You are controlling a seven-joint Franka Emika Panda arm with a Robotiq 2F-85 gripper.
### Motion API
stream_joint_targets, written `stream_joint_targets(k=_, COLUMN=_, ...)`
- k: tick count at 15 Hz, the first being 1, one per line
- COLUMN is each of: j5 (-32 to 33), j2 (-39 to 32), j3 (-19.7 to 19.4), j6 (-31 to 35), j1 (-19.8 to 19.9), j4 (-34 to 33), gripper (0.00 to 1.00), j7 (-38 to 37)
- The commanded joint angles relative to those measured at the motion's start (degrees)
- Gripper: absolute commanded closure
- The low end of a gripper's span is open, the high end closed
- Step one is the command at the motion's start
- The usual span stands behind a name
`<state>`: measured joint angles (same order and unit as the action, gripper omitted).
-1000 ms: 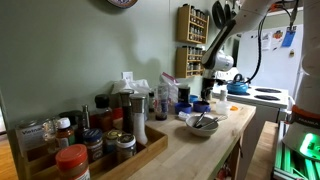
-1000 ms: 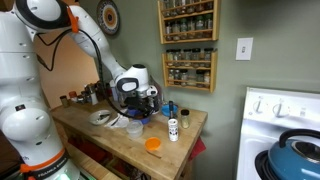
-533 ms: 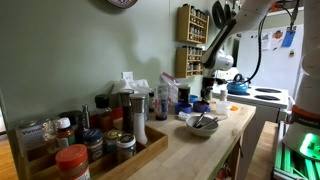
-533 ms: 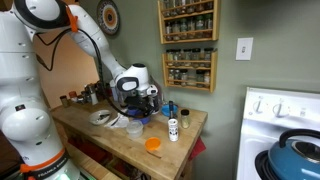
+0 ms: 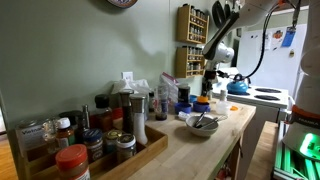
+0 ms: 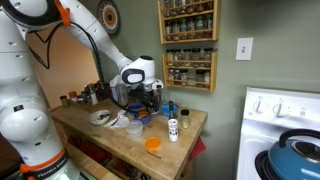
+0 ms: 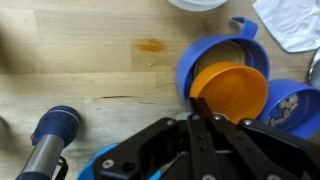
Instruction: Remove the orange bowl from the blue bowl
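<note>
Pinching the rim of the orange bowl (image 7: 232, 90), the hand (image 7: 203, 114) is closed on it, holding it tilted over the blue bowl (image 7: 214, 52) on the wooden tabletop (image 7: 90, 60); whether the bowls touch is unclear.

White arm (image 6: 22, 100), orange joint rings, black gripper (image 7: 200, 110)

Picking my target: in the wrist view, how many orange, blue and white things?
Orange: 1, orange bowl
Blue: 4, blue bowl, blue dish, blue-capped cylinder, blue item at bottom edge
White: 2, white bowl, white paper
Total: 7
</note>
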<state>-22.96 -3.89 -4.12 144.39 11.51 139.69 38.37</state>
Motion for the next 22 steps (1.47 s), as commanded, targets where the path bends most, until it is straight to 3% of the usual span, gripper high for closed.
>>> stream_joint_targets(k=1, j5=0.1, j2=3.1, j3=-2.5, j6=-11.0, j1=0.8, j4=-2.1, gripper=1.00, j7=0.9)
stream_joint_targets(k=4, j5=3.9, j2=4.2, j3=-5.7, j6=-12.7, j1=1.6, j4=-3.2, gripper=1.00, j7=-2.4)
stream_joint_targets(k=8, j5=4.1, j2=2.9, j3=-10.1, j6=-13.8, j1=4.1, j4=-3.8, gripper=1.00, j7=-4.7)
stream_joint_targets(k=14, j5=3.3, j2=3.4, j3=-9.2, j6=-11.9, j1=2.7, j4=-3.6, gripper=1.00, j7=-2.8)
stream_joint_targets(k=18, j5=4.3, j2=1.2, j3=-9.2, j6=0.3, j1=2.8, j4=-2.1, gripper=1.00, j7=-8.2)
stream_joint_targets(k=22, j5=5.1, j2=-0.6, j3=-9.2, j6=0.1, j1=3.7, j4=-1.2, gripper=1.00, j7=-6.2)
